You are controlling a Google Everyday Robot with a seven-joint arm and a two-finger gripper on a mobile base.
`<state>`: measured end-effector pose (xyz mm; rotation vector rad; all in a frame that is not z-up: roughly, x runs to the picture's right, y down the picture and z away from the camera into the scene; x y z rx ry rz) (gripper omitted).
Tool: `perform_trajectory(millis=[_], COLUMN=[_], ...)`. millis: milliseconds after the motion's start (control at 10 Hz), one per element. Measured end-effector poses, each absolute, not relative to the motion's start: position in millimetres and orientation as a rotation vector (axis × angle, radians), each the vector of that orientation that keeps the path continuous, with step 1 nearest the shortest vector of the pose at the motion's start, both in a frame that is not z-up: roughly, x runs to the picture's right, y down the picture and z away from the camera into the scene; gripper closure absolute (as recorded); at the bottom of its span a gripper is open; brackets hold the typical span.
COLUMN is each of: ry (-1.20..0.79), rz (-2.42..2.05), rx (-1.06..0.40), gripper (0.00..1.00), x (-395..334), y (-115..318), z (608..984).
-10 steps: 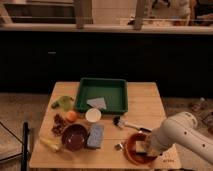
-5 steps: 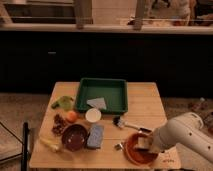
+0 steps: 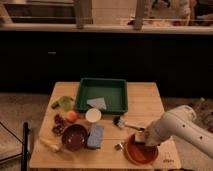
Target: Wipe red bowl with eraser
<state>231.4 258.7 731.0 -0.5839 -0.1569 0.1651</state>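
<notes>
The red bowl [image 3: 138, 153] sits at the table's front right corner, round and orange-red. My gripper [image 3: 143, 140] comes in from the right on the white arm [image 3: 176, 126] and is down over the bowl's far side. A small pale tan eraser [image 3: 140, 138] shows at the gripper's tip, inside the bowl's rim. The arm hides part of the bowl's right side.
A green tray [image 3: 101, 93] with a grey cloth stands at the back. A light-handled brush [image 3: 123, 123] lies just behind the red bowl. A small white bowl [image 3: 93, 115], blue-grey sponge [image 3: 95, 135], maroon bowl [image 3: 75, 137], an orange [image 3: 72, 116] and green item [image 3: 63, 102] are at left.
The gripper has shifted slightly over the red bowl, moving a little toward its far edge. Nothing else on the table has moved.
</notes>
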Motion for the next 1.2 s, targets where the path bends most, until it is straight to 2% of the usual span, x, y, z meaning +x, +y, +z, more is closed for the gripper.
perform_trajectory(millis=[400,800,1200], ry=[-0.224,-0.262,-0.224], rz=[0.052,-0.03,-0.008], rx=[-0.588,-0.673,-0.718], gripper=[1.0,1.0,1.0], x=[196,180,204], y=[263,302,318], z=[714,703,700])
